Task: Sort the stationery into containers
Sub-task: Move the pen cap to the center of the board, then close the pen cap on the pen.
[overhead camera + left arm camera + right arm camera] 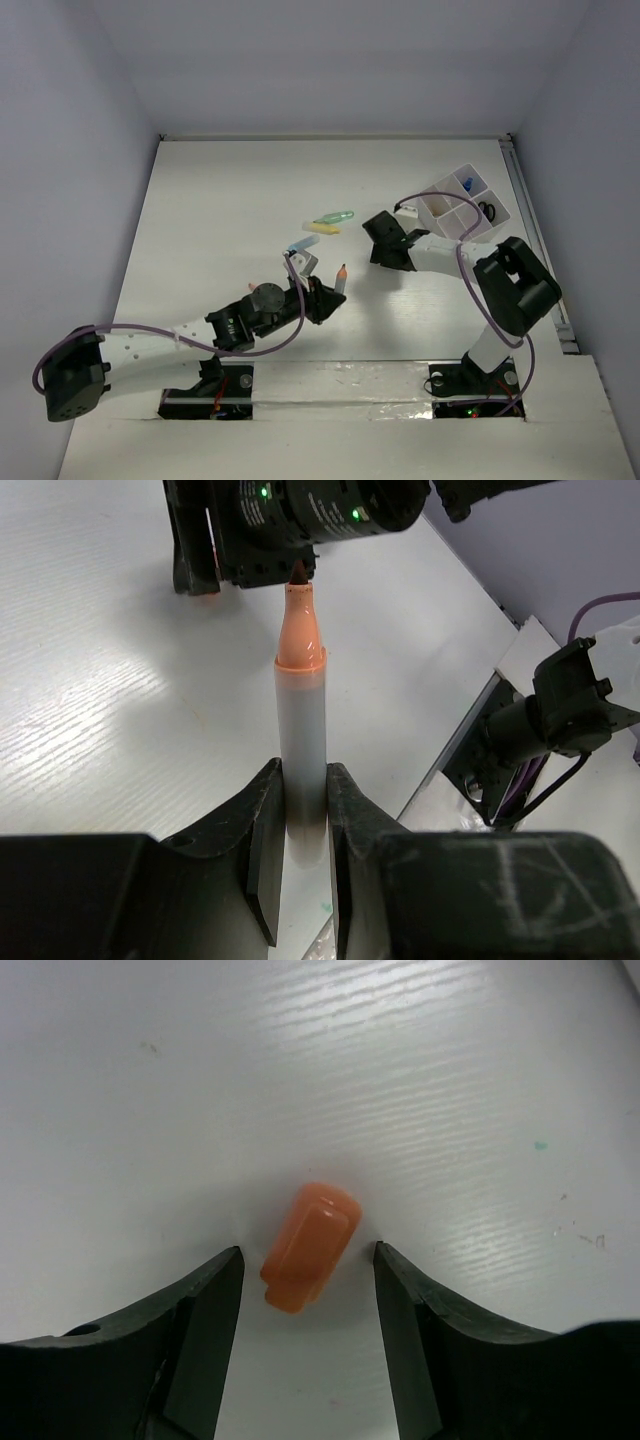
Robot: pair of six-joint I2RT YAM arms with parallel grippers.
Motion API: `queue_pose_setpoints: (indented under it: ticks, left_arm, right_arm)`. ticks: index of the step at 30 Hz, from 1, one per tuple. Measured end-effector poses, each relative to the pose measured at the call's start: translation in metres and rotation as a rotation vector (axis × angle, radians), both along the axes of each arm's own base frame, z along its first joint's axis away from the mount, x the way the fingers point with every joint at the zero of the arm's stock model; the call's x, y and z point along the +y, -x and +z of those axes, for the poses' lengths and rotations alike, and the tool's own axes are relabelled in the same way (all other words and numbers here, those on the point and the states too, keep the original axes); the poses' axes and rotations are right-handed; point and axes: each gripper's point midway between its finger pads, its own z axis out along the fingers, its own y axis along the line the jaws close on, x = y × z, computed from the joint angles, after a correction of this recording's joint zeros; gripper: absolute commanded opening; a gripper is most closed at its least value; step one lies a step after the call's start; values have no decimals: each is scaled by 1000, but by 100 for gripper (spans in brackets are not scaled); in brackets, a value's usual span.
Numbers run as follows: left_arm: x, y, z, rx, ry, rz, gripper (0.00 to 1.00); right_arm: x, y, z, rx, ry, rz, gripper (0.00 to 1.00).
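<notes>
My left gripper [326,300] [304,802] is shut on an uncapped marker [341,277] [300,710] with a grey barrel and an orange tip, which points away from the wrist. The right gripper [384,242] [308,1260] is open and low over the table. An orange cap [312,1245] lies flat between its fingers, touching neither. That cap is hidden under the gripper in the top view. The divided white tray [447,212] stands at the back right, just behind the right gripper. Loose green [336,217], yellow [327,229] and blue [300,243] pieces lie mid-table.
The tray holds a blue piece [467,184] and a dark ring [487,210]. A small pale piece [305,262] lies near the left gripper. The right wrist's black housing [290,525] is close in front of the marker tip. White walls enclose the table.
</notes>
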Motion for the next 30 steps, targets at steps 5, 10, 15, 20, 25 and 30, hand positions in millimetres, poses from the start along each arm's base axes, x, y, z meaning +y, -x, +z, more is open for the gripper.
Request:
queue_pose_setpoints:
  ticks: [5, 10, 15, 20, 25, 30]
  left_arm:
    - [-1, 1, -6, 20, -10, -2, 0]
    - [-3, 1, -8, 30, -13, -5, 0]
    - [-8, 4, -12, 42, -10, -29, 0]
    - [-14, 10, -17, 73, -7, -62, 0]
    - [-24, 15, -18, 108, 25, -97, 0]
    - [-42, 14, -24, 144, 11, -123, 0]
  right_arm:
    - [-2, -16, 1, -16, 4, -5, 49]
    - [-1, -21, 1, -25, 6, 4, 39]
    - [-1, -23, 1, -31, 14, 9, 16]
    - [-1, -26, 3, -39, 15, 31, 9]
    - [-2, -15, 19, -63, -27, 82, 3]
    - [10, -13, 98, -255, -202, 143, 1]
